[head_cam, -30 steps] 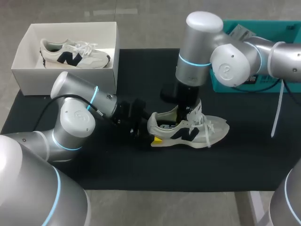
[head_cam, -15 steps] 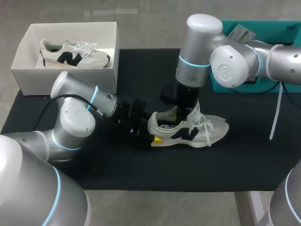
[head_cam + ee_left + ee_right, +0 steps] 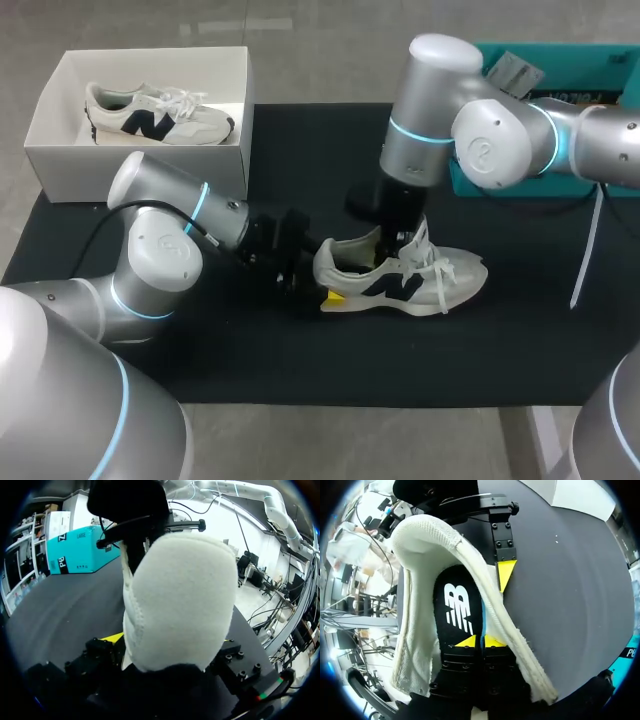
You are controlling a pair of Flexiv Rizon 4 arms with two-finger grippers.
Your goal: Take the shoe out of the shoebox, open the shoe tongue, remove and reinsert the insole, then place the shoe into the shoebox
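Shoe [image 3: 420, 272] out of its shoebox [image 3: 60, 150] and standing on its sole on the black mat [image 3: 250, 350], worked by both arms at once. The left gripper [image 3: 322, 290] comes in low from behind and clamps the heel [image 3: 180, 600] between its fingers. One yellow-tipped finger [image 3: 506, 575] lies against the outer side wall, an apparent brace so the shoe cannot slide or tip while the inside is handled. The right gripper [image 3: 388, 243] reaches straight down through the opening, with the tongue and loose laces pushed forward toward the toe. Its tips are pressed almost together on the black insole [image 3: 457, 610], and a thin blue edge runs up from between them. That suggests a pinch on the insole's side edge rather than a mere touch. The insole is tilted up along one side but still in the shoe, so the removal step looks barely begun. The shoebox sits well apart at the mat's far left corner, a second shoe [image 3: 155, 115] lying inside it.
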